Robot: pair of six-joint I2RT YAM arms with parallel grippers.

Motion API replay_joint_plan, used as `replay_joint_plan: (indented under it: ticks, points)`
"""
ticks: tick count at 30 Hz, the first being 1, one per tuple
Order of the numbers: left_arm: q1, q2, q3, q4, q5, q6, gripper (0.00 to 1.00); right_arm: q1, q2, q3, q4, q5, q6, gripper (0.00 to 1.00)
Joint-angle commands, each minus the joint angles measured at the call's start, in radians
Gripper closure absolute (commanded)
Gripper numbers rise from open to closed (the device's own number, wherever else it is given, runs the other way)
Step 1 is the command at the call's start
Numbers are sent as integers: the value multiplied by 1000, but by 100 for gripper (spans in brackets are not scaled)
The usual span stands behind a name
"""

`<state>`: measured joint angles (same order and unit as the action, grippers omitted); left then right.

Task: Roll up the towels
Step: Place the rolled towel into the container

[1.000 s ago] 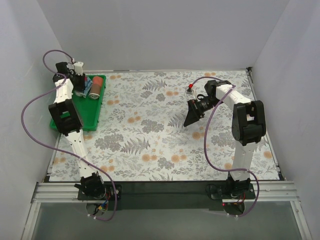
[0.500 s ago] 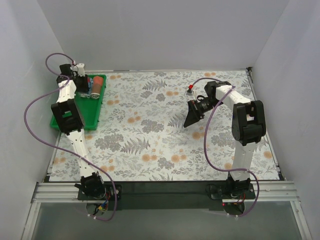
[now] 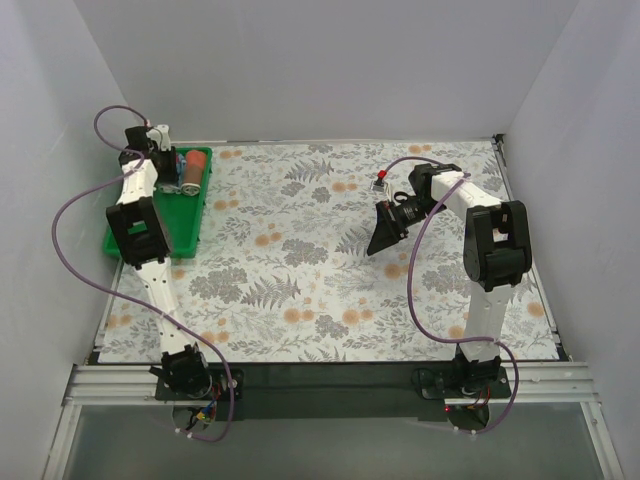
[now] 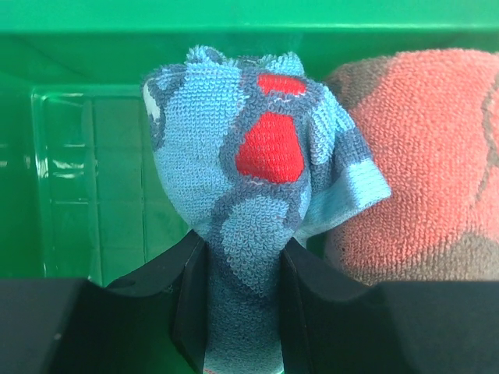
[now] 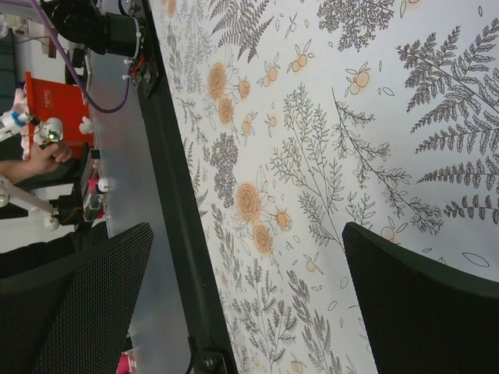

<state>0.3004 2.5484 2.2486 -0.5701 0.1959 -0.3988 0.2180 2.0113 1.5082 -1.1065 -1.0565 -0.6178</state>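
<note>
Green plastic tray [image 3: 186, 236] is sitting at the far left of the floral tablecloth [image 3: 300, 260] in the top view, and both towels are lying in its far end. The rust-red towel [image 3: 196, 170] is a short roll on the right, and the light blue towel [image 3: 178, 172] is squeezed in just left of it, touching. The left gripper [image 3: 165, 170] is reaching down into the tray right on that blue one, though from up here I can't tell how its jaws are standing. The right gripper [image 3: 385, 232] is hanging over the cloth on the right half, well apart from the tray and both towels. Left wrist cam is clearing things up: the left gripper [image 4: 243, 312] is pinching the light blue towel [image 4: 249, 179] between its two black fingers [image 4: 187, 296]. The bunched cloth with its red patch is sticking out beyond the tips, and the rust-red towel [image 4: 421, 171] is pressing against it on the right. Right wrist cam: the right gripper [image 5: 248, 300] is gaping wide over the tablecloth [image 5: 327, 156], gripping nothing.
</note>
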Motion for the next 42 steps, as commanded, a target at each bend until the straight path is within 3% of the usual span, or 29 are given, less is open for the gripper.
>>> replay_joint_plan:
  ticks: [1,7,11,16,24,37,38,41,42]
  points:
    - [-6,15,-47,6,-90,-90,100,3,0,-3,-9,-27,-16,1]
    - [-9,-14,-69,10,-30,-111,100,1,-2,-13,-7,-34,-17,1]
    - [-43,3,-40,0,-27,-28,97,3,0,-16,-6,-39,-19,1]
    - [-55,0,-60,-11,-52,-14,85,4,1,-8,-7,-34,-14,1]
    - [-56,-42,-57,-37,-56,18,53,6,-11,-6,-7,-33,-13,1]
    - [-57,-160,-12,-99,-3,113,32,7,-31,3,-9,-46,-14,1]
    - [-57,-165,8,-103,-3,118,24,9,-32,7,-9,-45,-14,1]
    - [-58,-188,35,-119,-4,147,21,7,-40,10,-9,-46,-14,1]
    - [-61,-197,35,-122,-7,159,11,9,-43,10,-9,-46,-14,1]
